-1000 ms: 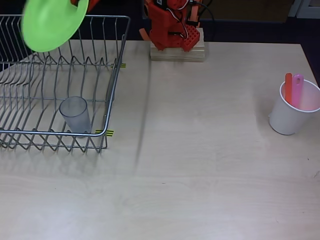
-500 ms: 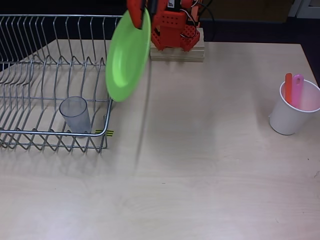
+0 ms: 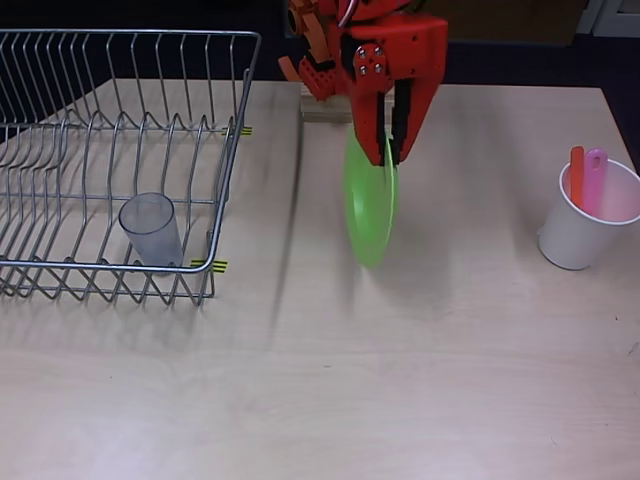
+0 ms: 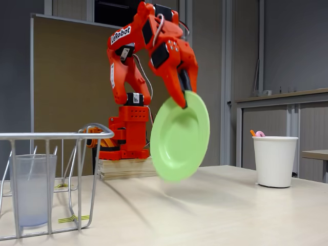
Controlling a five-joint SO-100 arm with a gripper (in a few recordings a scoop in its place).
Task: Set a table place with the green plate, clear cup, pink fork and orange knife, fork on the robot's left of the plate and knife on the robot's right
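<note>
Green plate hangs edge-on overhead, face-on sideways.

The green plate clamped in the tool looks like smooth, faintly glossy plastic. Below it the bench is matt pale wood-grain laminate. Well apart, the rack is shiny bare wire holding the frosted, translucent clear cup.

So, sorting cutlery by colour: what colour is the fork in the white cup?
Pink; the pink fork shows best in the overhead view.

Wire rack left, white cup right (seemingly upright).
</note>
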